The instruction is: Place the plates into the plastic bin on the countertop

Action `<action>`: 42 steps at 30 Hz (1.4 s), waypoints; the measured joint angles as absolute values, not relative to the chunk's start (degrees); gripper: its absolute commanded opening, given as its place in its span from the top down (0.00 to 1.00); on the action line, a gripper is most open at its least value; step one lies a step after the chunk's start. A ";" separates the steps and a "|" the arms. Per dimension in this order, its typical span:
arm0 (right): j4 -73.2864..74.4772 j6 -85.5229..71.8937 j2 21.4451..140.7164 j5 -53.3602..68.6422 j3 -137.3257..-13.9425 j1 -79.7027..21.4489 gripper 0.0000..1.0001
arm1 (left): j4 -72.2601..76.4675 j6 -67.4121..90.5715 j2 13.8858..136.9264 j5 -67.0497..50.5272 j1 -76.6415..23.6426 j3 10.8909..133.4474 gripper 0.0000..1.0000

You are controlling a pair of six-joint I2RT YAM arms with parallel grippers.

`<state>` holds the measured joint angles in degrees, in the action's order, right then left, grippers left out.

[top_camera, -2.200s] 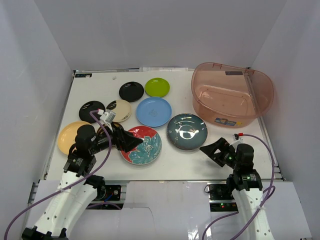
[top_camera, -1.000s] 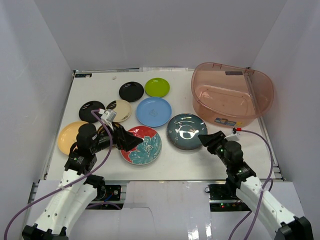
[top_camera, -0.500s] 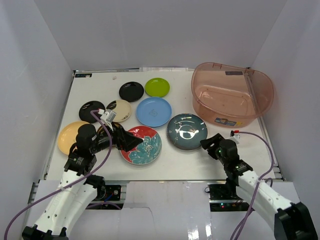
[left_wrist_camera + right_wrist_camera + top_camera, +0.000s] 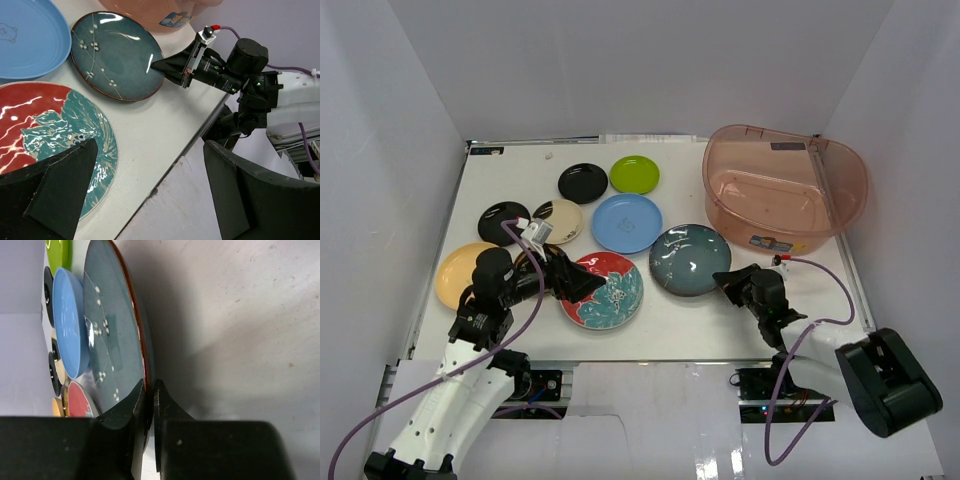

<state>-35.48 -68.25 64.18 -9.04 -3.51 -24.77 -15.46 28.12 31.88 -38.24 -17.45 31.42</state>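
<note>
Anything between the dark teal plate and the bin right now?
No. The top view shows only bare countertop between the dark teal plate and the plastic bin; the right gripper pinches the plate's near-right rim.

On the countertop [image 4: 680, 320], the plastic bin [image 4: 786, 190] sits at two o'clock. The plates [image 4: 628, 222] lie side by side to its left, from the left side of the countertop to the middle. The right gripper [image 4: 721, 277] is at the four o'clock edge of the plate nearest the bin [image 4: 688, 258].
</note>
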 measured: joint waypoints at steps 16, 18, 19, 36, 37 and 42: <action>19.14 -51.66 27.14 2.07 -18.68 -26.09 0.92 | -17.39 29.04 30.50 -31.40 -16.93 31.35 0.02; 22.48 -48.36 29.17 3.77 -27.09 -26.48 0.92 | -18.20 29.47 30.44 -28.95 -16.93 31.35 0.02; 23.16 -46.70 30.81 4.12 -31.99 -26.59 0.92 | -18.57 29.82 30.72 -27.86 -16.93 31.35 0.02; 17.61 -32.34 62.19 3.53 -68.55 3.73 0.92 | -33.87 46.98 30.20 -9.80 -16.93 30.74 0.10; 17.82 -32.14 63.48 3.46 -68.51 5.76 0.92 | -34.30 47.99 31.05 -8.84 -16.93 30.20 0.10; 17.41 -31.53 70.37 4.27 -67.68 11.55 0.92 | -35.62 52.84 35.11 -2.66 -16.93 25.93 0.10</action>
